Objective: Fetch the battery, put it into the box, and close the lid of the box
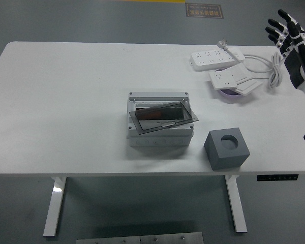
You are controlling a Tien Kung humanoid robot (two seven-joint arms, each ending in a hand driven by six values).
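Up right of the box: right hand.
Its fingers are splayed wide, holding and touching nothing.

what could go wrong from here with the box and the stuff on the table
1. The box's dark lid lies tilted in the opening, so it may jam if pushed shut.
2. The battery shows in the box under the lid, not in the grey block's hole.
3. The right hand, fingers spread, hangs near the power strip cable and could snag it.
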